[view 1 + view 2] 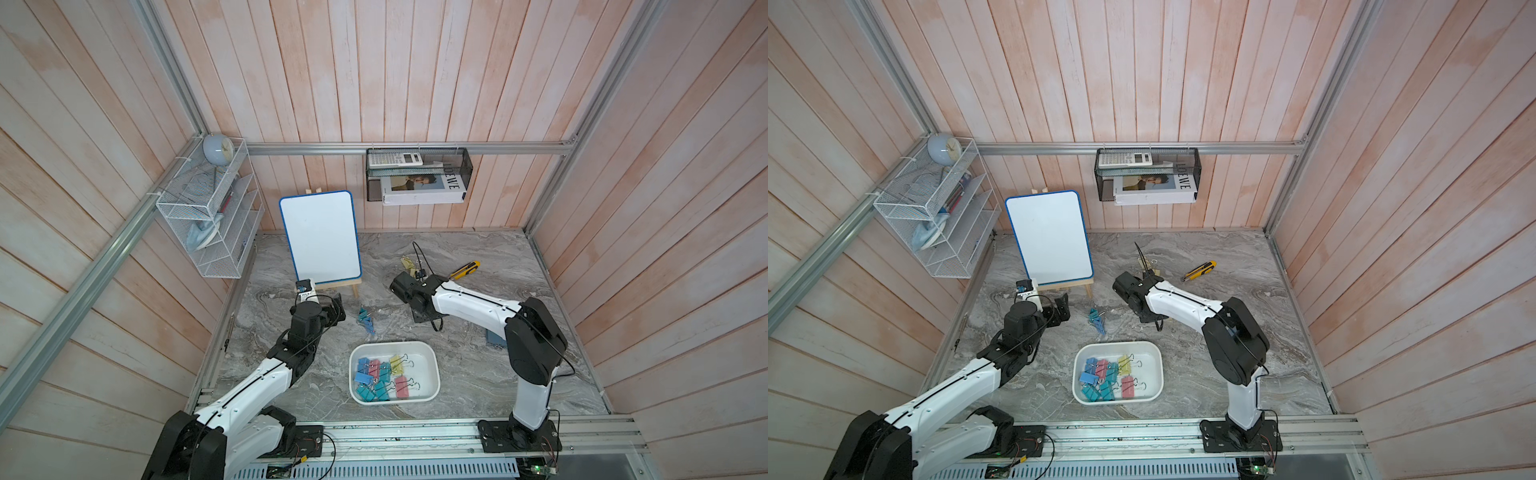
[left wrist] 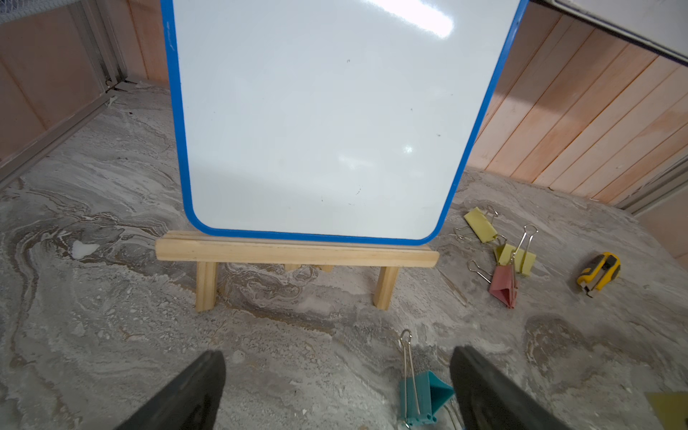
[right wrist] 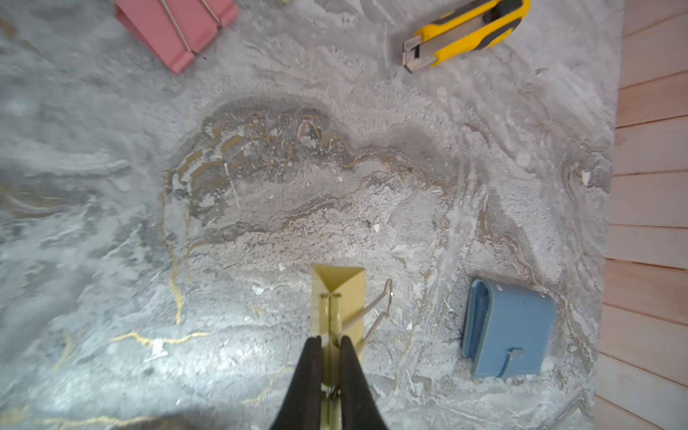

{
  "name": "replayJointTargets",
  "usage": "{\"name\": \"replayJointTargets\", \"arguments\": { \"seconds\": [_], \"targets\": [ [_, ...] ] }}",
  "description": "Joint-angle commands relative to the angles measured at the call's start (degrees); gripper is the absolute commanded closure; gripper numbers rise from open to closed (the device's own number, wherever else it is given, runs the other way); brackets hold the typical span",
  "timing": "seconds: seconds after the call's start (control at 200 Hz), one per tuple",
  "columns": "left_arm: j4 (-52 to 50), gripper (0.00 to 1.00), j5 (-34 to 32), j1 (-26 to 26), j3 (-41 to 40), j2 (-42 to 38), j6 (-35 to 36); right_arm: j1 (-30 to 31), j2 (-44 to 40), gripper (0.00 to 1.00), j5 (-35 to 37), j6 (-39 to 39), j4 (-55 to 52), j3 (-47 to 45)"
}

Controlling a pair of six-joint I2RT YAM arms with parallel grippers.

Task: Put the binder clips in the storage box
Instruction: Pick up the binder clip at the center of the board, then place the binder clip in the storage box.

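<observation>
- Right wrist view: the right gripper was clamped on a yellow clip, held above the marbled table. The clip jutted beyond the fingertips, and one wire handle splayed out sideways. The hold looked narrow, so I judged the clip could swivel or drop during the carry. The loose handle could also snag on a rim. A pink clip and the utility knife lay further off, and a blue pouch lay nearer.
- Left wrist view: the left gripper stood wide open and empty. A teal clip lay between the jaws but close against one finger. Closing from there might shove it aside or nip only its handle. The whiteboard on its wooden easel stood straight ahead, so an overshoot could knock it. Two more yellow clips sat beside the pink one, not far from the knife.
- Both top views: the storage box sat at lower centre of the frame, with a heap of clips mostly in its left part. Loose blue and teal clips lay just above it in the frame, between the arms. The held clip was hidden under the right arm. The tub looked shallow, so a release from too high might bounce the clip off the heap and out. Both arms reaching for the box together risked a collision.
</observation>
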Motion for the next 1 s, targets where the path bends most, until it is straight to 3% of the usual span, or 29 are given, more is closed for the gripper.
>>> {"name": "replayJointTargets", "arguments": {
  "seconds": [0.0,0.315,0.555,0.7,0.995],
  "targets": [
    [-0.1,0.00,-0.4,0.3,0.1,0.4,0.6,3.5,-3.9,0.97,3.6,2.9,-5.9,0.5],
    [0.1,0.00,-0.4,0.2,0.0,0.0,0.5,16.6,-8.7,0.97,8.0,11.6,-21.4,4.0],
    [0.4,0.00,-0.3,0.2,-0.1,0.6,0.2,27.5,-3.3,0.97,5.4,21.4,-29.7,8.0],
    [0.8,0.00,0.0,0.2,-0.2,0.8,0.0,30.2,-0.8,0.97,4.4,23.8,-29.7,8.3],
    [0.5,0.00,-0.4,0.2,-0.3,0.2,0.3,30.5,-0.2,0.94,-1.8,22.5,-15.6,1.6]
  ]
}}
